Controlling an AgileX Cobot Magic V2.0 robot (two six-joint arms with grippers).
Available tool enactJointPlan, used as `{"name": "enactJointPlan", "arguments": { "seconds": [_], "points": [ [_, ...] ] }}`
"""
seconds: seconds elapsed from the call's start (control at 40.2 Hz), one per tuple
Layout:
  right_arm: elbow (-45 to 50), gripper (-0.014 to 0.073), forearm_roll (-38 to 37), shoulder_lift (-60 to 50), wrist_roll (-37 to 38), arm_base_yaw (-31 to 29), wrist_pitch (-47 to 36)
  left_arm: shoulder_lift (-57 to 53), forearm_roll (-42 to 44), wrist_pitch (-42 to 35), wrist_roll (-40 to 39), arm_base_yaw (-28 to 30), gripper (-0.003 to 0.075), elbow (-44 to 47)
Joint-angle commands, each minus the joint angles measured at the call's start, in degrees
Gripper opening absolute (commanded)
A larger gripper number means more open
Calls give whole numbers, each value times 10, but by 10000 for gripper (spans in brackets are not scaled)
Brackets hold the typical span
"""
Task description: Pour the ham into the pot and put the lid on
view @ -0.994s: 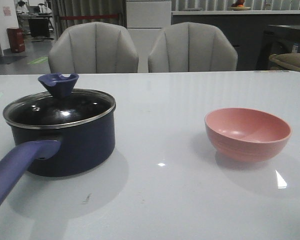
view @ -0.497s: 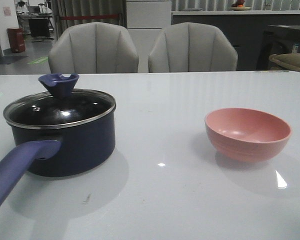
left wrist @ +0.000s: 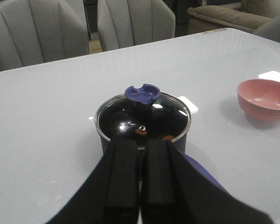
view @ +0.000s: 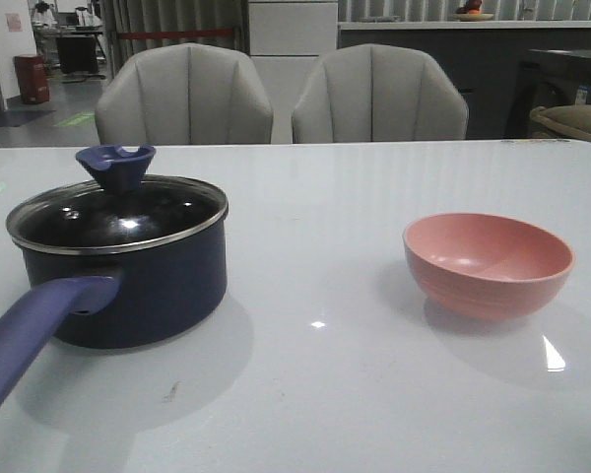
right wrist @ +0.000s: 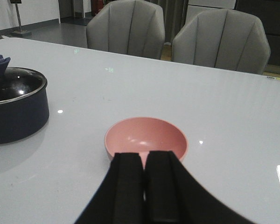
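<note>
Nothing has moved over the last second: the front view looks the same in all three pictures, with no arm in it, so I judge the job finished or as good as finished.

The table carries everything. There are two chairs behind its far edge. One pot stands toward the near left corner, its long handle pointing at the near edge. One lid sits flat on the pot's rim, knob up. One bowl stands well apart toward the right edge, and its inside shows bare pink.

Through the glass, the left wrist view shows two small orange bits, probably the ham, already in the pot.

The left gripper hangs back from the pot, fingers clenched together on nothing. The right gripper hangs near the bowl, likewise closed and empty.
</note>
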Motion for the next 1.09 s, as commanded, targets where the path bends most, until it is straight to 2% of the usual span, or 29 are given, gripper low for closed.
{"name": "enactJointPlan", "arguments": {
  "seconds": [0.0,0.224,0.323,0.572,0.721,0.796,1.069],
  "points": [
    [-16,150,2,5,-2,0,-48,6,-5,-46,-2,-5,113,-14],
    [-16,150,2,5,-2,0,-48,6,-5,-49,-2,-5,113,-9],
    [-16,150,2,5,-2,0,-48,6,0,-91,-2,8,113,11],
    [-16,150,2,5,-2,0,-48,-37,13,-269,-2,144,113,150],
    [-16,150,2,5,-2,0,-48,-78,13,-333,-2,195,113,217],
    [-16,149,2,5,-2,0,-48,-76,11,-359,-2,203,113,239],
    [-16,149,2,5,-2,0,-47,-76,14,-351,-2,189,113,239]
  ]
}}
